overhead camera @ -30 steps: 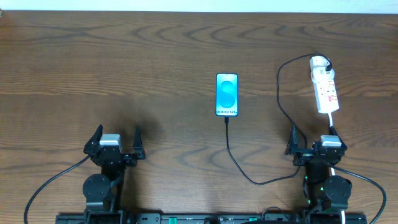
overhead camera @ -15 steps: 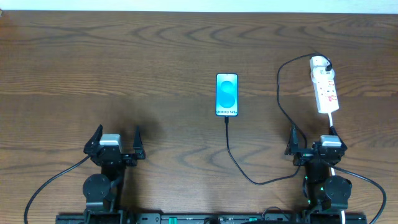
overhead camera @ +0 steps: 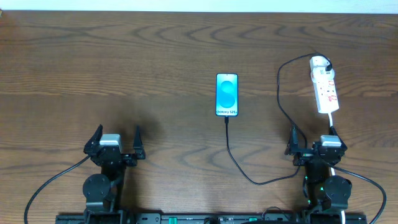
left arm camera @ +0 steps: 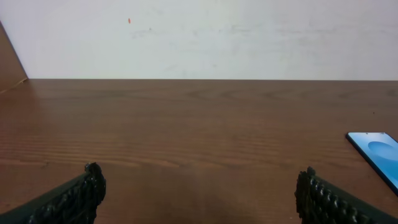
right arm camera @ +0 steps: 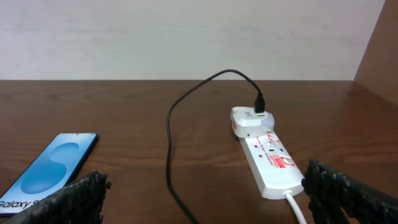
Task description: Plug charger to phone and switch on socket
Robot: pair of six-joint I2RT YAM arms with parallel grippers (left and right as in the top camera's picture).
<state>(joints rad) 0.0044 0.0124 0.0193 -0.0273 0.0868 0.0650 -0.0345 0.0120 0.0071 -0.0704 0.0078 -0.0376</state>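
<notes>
The phone [overhead camera: 227, 94] lies face up mid-table, its blue screen lit, and also shows in the wrist views [left arm camera: 376, 149] [right arm camera: 53, 165]. The charger [overhead camera: 281, 106] is a thin black cable from a white adapter [overhead camera: 319, 62] on the socket [overhead camera: 324, 87]. It loops down and back up to the phone's near edge, where its small plug [overhead camera: 227, 121] meets the phone; whether it is seated I cannot tell. The same socket [right arm camera: 270, 158] and charger [right arm camera: 169, 143] appear ahead of my right gripper [right arm camera: 205, 186]. My left gripper [overhead camera: 117, 132] and right gripper [overhead camera: 313, 134] stand open and empty near the front edge.
The brown wooden table [overhead camera: 155, 56] runs to a pale wall at the back. The socket's white cord [overhead camera: 333, 119] leads toward the right arm's base and passes close to the right fingertip [right arm camera: 323, 180]. The charger's slack lies on the table just left of the right arm.
</notes>
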